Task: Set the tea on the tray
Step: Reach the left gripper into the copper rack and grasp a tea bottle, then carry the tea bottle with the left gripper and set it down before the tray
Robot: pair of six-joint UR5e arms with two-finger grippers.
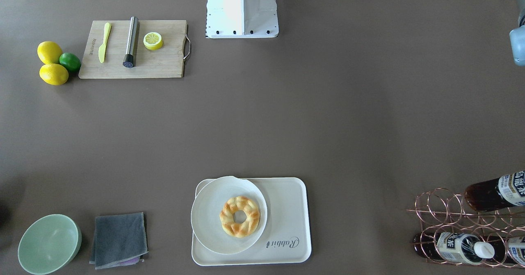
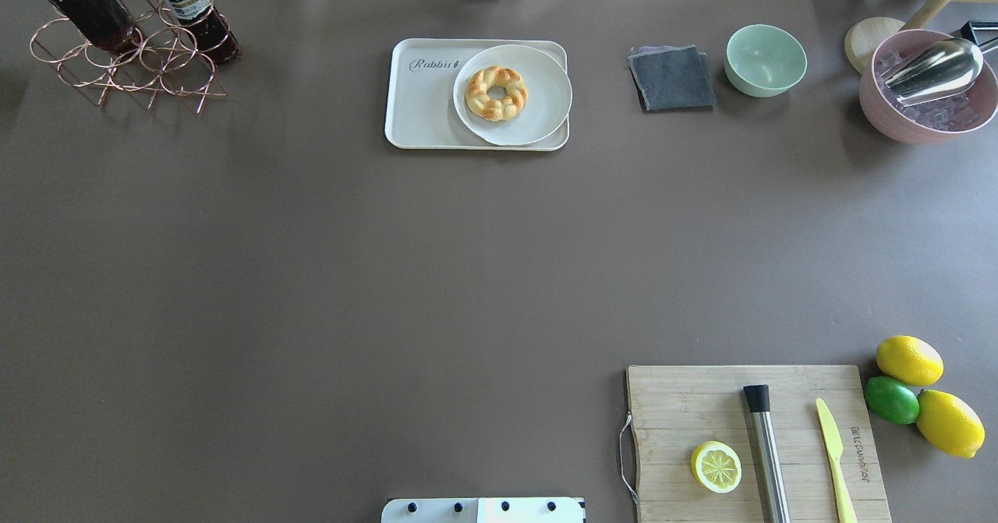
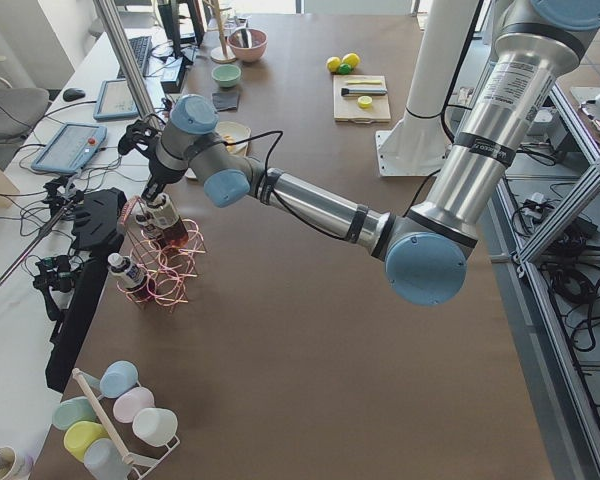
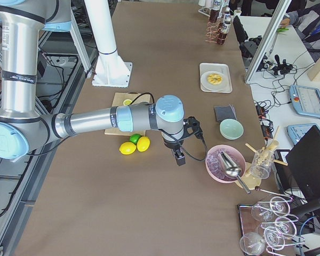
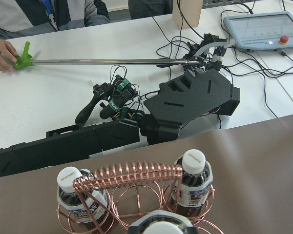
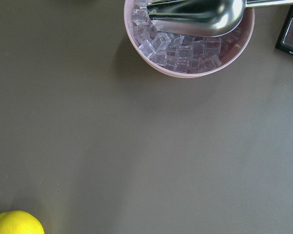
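Two tea bottles lie in a copper wire rack (image 1: 447, 226) at the table's far left corner, and a third is held above it. The top tea bottle (image 1: 496, 193) shows in the exterior left view (image 3: 166, 222). My left gripper (image 3: 150, 198) is at this bottle's cap end. I cannot tell whether it is open or shut. The left wrist view shows two lower bottles (image 5: 193, 178) and a white cap (image 5: 161, 228) at the bottom edge. The cream tray (image 1: 287, 209) also shows overhead (image 2: 425, 114). My right gripper (image 4: 178, 158) hovers over bare table by the lemons. I cannot tell its state.
A round white plate (image 1: 209, 217) with a braided bread ring (image 1: 240, 216) covers part of the tray. A grey cloth (image 1: 119, 239) and green bowl (image 1: 49, 244) lie beside it. A pink bowl of ice (image 2: 928, 98), a cutting board (image 2: 756, 437) and lemons (image 2: 908, 359) are on the right.
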